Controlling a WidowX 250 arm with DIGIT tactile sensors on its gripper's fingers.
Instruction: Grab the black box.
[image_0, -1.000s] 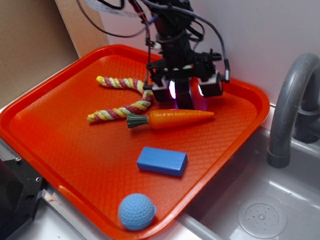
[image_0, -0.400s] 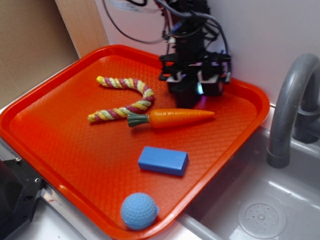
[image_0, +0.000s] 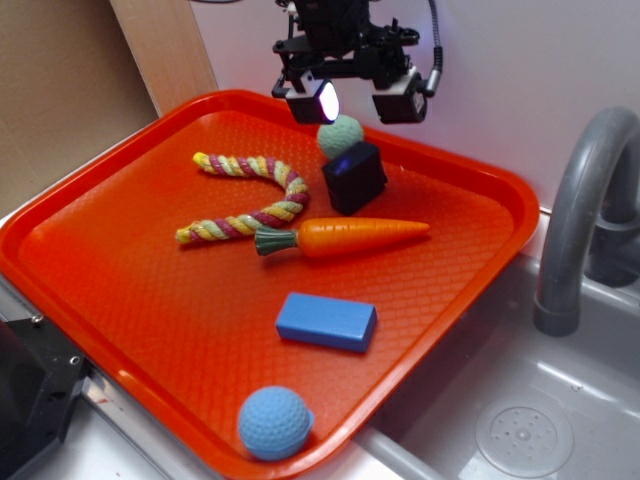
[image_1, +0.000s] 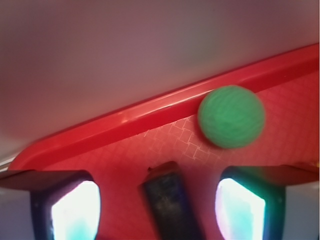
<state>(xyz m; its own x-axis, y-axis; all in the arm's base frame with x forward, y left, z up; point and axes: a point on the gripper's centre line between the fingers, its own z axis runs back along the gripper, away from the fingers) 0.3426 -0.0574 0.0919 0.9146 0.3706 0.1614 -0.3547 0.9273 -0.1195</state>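
The black box (image_0: 353, 177) stands tilted at the back of the red tray (image_0: 120, 270), right in front of a green ball (image_0: 340, 135). My gripper (image_0: 360, 103) hangs open above both, its lit fingers (image_0: 318, 101) spread wide and touching nothing. In the wrist view the black box (image_1: 167, 205) lies low between the two glowing fingers (image_1: 75, 210), apart from each. There the green ball (image_1: 231, 116) sits at the upper right near the tray's rim (image_1: 150, 112). My gripper (image_1: 159, 212) holds nothing.
On the tray lie a braided rope toy (image_0: 250, 195), an orange carrot (image_0: 345, 238), a blue block (image_0: 326, 321) and a blue ball (image_0: 274, 422). A grey faucet (image_0: 580, 210) and a sink (image_0: 520, 430) are to the right. Cardboard (image_0: 60, 90) stands at the back left.
My gripper has risen from low over the tray's back, and the black box and green ball now show beneath it. The other objects have not moved.
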